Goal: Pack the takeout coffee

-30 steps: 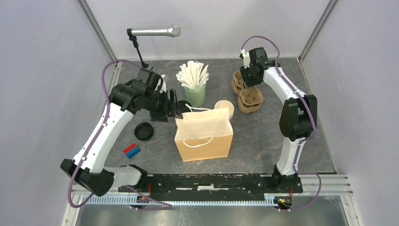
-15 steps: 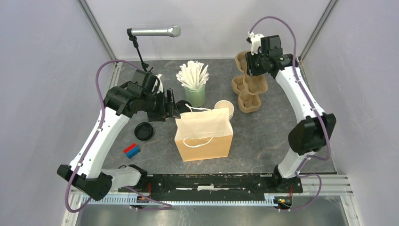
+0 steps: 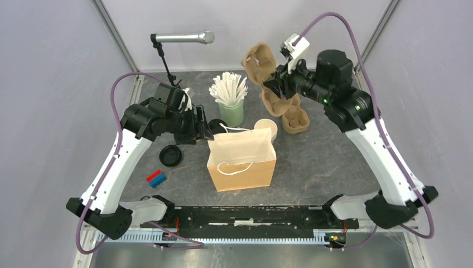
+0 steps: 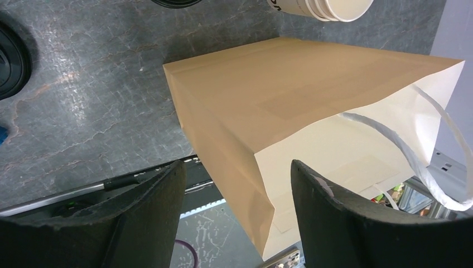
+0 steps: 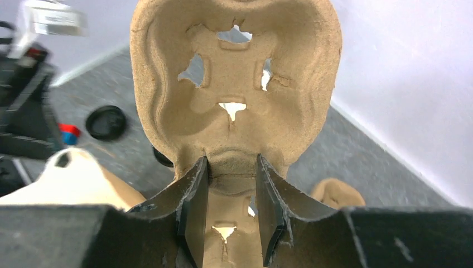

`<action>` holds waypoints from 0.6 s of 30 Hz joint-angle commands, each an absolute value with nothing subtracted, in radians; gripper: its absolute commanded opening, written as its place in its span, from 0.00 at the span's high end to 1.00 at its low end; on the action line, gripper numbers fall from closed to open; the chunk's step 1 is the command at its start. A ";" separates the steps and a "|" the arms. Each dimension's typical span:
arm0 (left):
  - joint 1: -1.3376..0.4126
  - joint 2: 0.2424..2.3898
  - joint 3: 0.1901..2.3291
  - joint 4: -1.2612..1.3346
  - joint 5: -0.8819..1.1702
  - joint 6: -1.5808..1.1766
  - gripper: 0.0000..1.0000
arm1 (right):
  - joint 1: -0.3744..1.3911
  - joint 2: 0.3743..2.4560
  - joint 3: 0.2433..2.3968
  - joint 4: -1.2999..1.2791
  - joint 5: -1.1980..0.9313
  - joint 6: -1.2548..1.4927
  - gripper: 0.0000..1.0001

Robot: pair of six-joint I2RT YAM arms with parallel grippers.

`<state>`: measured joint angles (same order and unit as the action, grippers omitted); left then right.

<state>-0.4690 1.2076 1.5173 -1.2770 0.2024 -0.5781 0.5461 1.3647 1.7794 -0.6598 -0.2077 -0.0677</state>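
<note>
While hand grips, one carrier hangs.

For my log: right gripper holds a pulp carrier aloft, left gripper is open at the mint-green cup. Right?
No: the left wrist view shows the left gripper open at the paper bag instead. The right gripper does hold the pulp carrier aloft.

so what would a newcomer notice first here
The right claw, high over the far side of the table, is shut on a brown pulp cup carrier held in the air. At the middle a tan paper bag stands open, with the open left claw at its left edge.
</note>
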 commanded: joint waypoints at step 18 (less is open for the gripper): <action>-0.472 1.115 1.437 -1.207 0.308 -0.724 0.27 | 0.804 1.038 1.307 -0.205 -0.564 -0.019 0.60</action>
<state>-0.4690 1.1297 1.4464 -1.2453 0.2749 -0.6868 0.7639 1.0466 1.3376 -0.3027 -0.5266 -0.0196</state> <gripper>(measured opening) 0.743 0.408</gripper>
